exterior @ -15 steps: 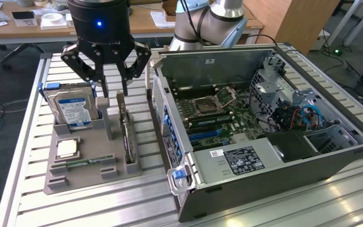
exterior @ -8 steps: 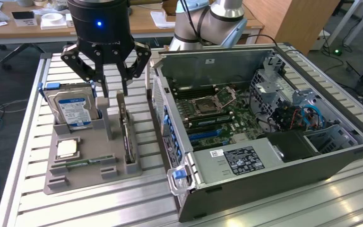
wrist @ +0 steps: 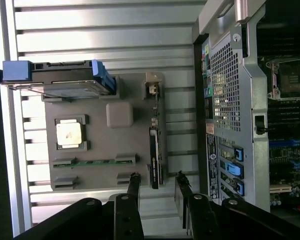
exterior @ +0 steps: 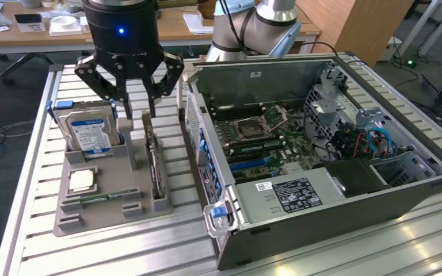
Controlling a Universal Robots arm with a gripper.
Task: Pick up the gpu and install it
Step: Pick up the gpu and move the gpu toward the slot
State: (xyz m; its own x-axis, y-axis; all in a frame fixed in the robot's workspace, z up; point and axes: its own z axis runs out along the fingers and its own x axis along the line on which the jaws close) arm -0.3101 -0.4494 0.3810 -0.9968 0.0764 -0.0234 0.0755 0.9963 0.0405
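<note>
The gpu (exterior: 154, 158) stands on its long edge in a slot of the grey parts holder (exterior: 106, 213), a thin dark card. My gripper (exterior: 140, 114) hangs open well above the card and holds nothing. In the wrist view the gpu (wrist: 154, 150) is a narrow dark strip, and one end of it lies in line with the gap between the two fingertips of my gripper (wrist: 157, 176). The open computer case (exterior: 321, 155) with its motherboard (exterior: 263, 138) lies at the exterior view's right of the holder.
The holder also carries a silver hard drive (exterior: 87, 135) with blue rails, a CPU (exterior: 81, 181) and a green memory stick (exterior: 106, 196). The case wall (wrist: 230, 100) stands close beside the gpu slot. All of it rests on a slatted aluminium table (exterior: 113, 253).
</note>
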